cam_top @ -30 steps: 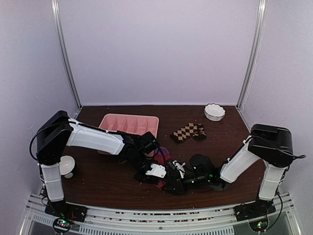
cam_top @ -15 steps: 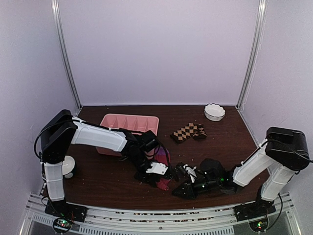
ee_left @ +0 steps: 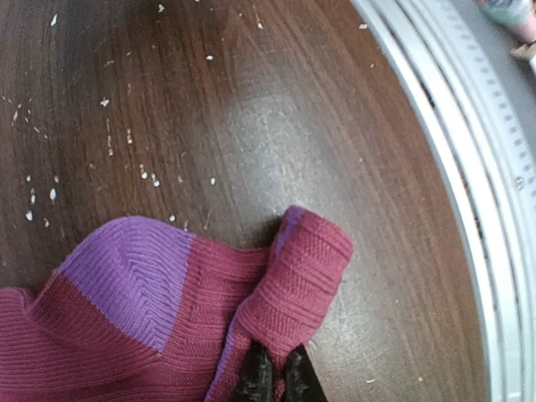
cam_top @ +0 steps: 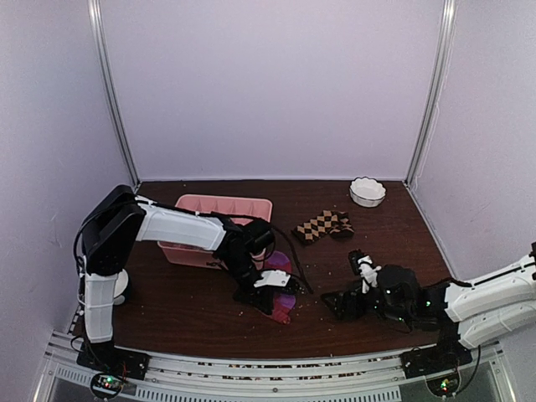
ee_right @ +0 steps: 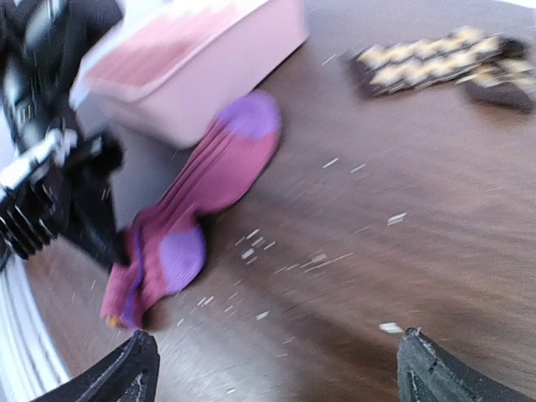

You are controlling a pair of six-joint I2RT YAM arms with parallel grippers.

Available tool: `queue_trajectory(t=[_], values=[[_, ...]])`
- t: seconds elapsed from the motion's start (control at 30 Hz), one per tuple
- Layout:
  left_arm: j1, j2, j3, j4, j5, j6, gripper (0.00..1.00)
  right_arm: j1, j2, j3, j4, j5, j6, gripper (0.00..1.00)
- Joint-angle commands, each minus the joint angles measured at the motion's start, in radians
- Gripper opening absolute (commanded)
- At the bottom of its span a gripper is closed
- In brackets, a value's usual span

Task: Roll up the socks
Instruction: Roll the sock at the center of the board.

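Note:
The magenta-pink sock (ee_left: 293, 268) with purple patches lies partly folded on the dark table, just in front of the tray (cam_top: 218, 209). My left gripper (ee_left: 272, 378) is shut on the folded end of it, near the table's front rail; from above that gripper (cam_top: 280, 303) sits on the sock (cam_top: 283, 289). My right gripper (cam_top: 342, 285) stands open and empty to the right of that sock, apart from it. In its own blurred view its jaws (ee_right: 280, 377) are spread wide over bare wood, the pink sock (ee_right: 209, 184) ahead. The brown-and-tan checkered sock (cam_top: 322, 224) lies flat further back, untouched.
A pink divided tray (ee_right: 193, 59) stands at the back left, close behind the left wrist. A white scalloped bowl (cam_top: 367, 191) sits in the far right corner. A white round object (cam_top: 117, 285) rests by the left arm's base. Pale crumbs dot the wood.
My right gripper has pulled away from the pink sock to the right and opened wide. The left gripper has stayed on the sock, shifting slightly toward the tray.

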Motion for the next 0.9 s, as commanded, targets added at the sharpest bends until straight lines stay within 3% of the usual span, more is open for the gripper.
queue_trajectory(t=[0.0,0.17,0.33,0.43,0.57,0.87], values=[[0.034,0.142,0.009,-0.244,0.057,-0.008,0.00,-0.003,-0.140,-0.121,0.018,0.297,0.080,1.00],[0.038,0.202,0.080,-0.345,0.136,0.014,0.00,0.088,-0.127,-0.112,0.116,0.196,-0.333,0.94],[0.041,0.238,0.121,-0.383,0.150,0.004,0.00,0.179,-0.028,-0.065,0.179,0.084,-0.564,0.92],[0.041,0.252,0.128,-0.384,0.135,-0.003,0.00,0.255,0.106,0.043,0.125,0.051,-0.701,0.87],[0.041,0.274,0.156,-0.393,0.104,-0.014,0.00,0.327,0.297,0.179,0.082,0.033,-0.831,0.77],[0.041,0.286,0.182,-0.391,0.049,-0.019,0.00,0.346,0.495,0.362,0.037,-0.017,-0.974,0.55]])
